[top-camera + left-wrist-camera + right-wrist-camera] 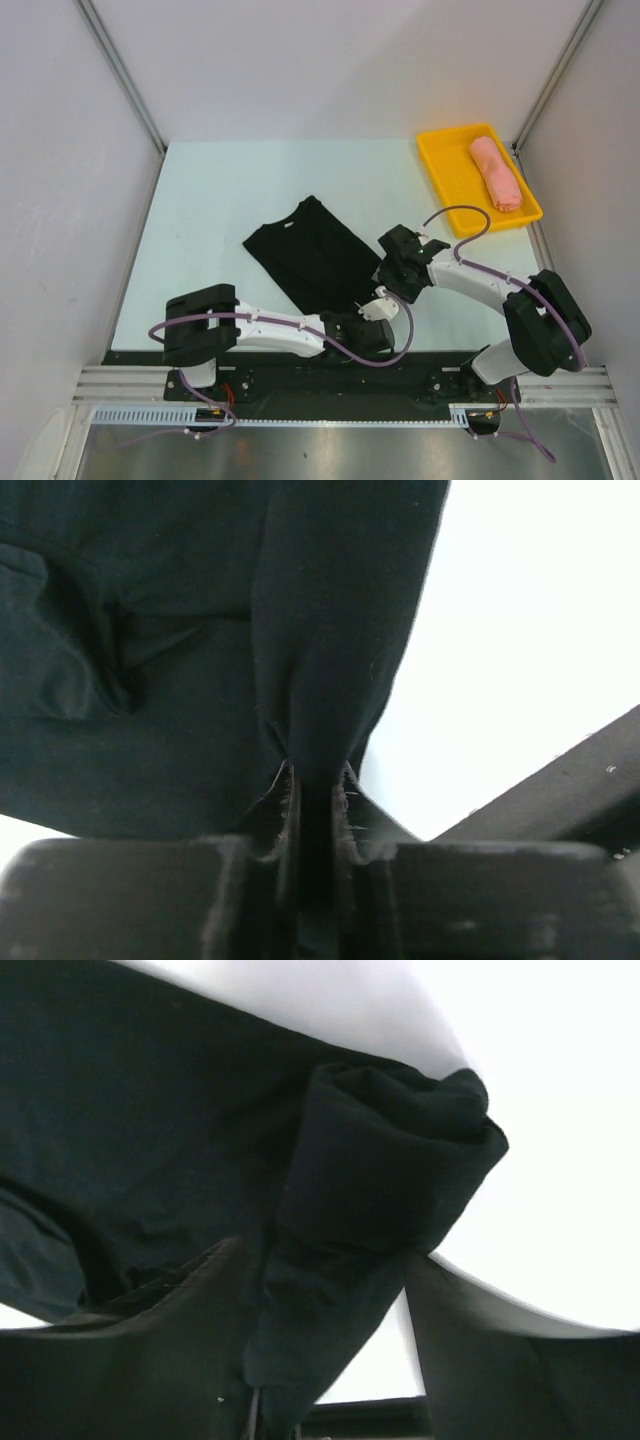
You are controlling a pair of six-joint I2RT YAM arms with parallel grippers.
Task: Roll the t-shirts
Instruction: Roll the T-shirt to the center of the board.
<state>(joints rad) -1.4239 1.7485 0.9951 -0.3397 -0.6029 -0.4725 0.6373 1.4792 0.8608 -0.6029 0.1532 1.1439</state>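
Top external: black t-shirt [310, 255] spread on table [200, 200], near hem raised | left gripper [315, 780] pinching hem fold; right gripper [335, 1270] opening at rolled wad | salmon-pink roll [497, 172] in yellow tray [432, 150] | advise level, even tension; roll tightly toward collar.

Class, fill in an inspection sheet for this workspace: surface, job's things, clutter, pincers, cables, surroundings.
Surface: pale table.
Job's things: black shirt spread out, its near edge lifted and partly rolled; pink roll lying in the tray.
Clutter: nothing seen.
Pincers: left pincer shut on the shirt's edge; right pincer opening at a rolled fold of it.
Cables: purple cables loop along both arms.
Surroundings: white walls; metal rail at the near edge.
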